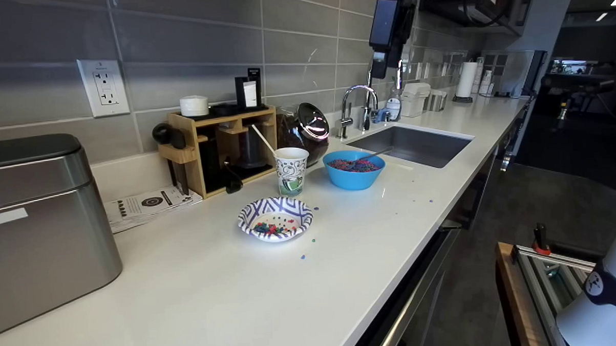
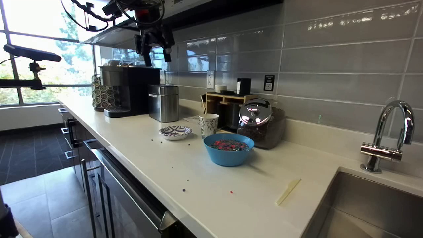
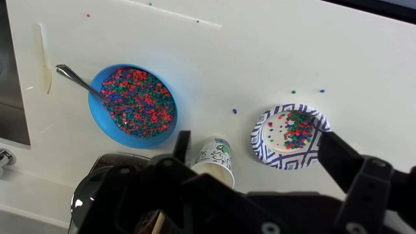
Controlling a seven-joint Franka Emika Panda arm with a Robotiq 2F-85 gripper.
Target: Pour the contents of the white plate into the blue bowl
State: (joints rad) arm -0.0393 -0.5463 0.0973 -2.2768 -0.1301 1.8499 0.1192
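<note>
The white plate [image 1: 274, 237] with its blue patterned rim stands on the counter in both exterior views [image 2: 175, 137]. In the wrist view the plate [image 3: 287, 163] lies at the right. The contents [image 3: 297, 130], small red, green and blue bits, are heaped to one side in it. The blue bowl [image 1: 353, 180] stands nearer the sink, also in both exterior views [image 2: 228, 158]. In the wrist view the bowl [image 3: 105, 118] holds many such bits and a metal spoon [image 3: 74, 77]. My gripper [image 2: 158, 61] is open and empty, high above the counter. Its fingers [image 3: 255, 138] are wide apart.
A patterned paper cup [image 1: 291, 171] with a stick stands between plate and bowl. Behind are a wooden organizer [image 1: 200, 161] and a glass jar [image 2: 261, 122]. A steel bin [image 1: 43, 233], sink [image 1: 414, 143] and plastic knife [image 2: 288, 191] are nearby. Loose bits lie scattered.
</note>
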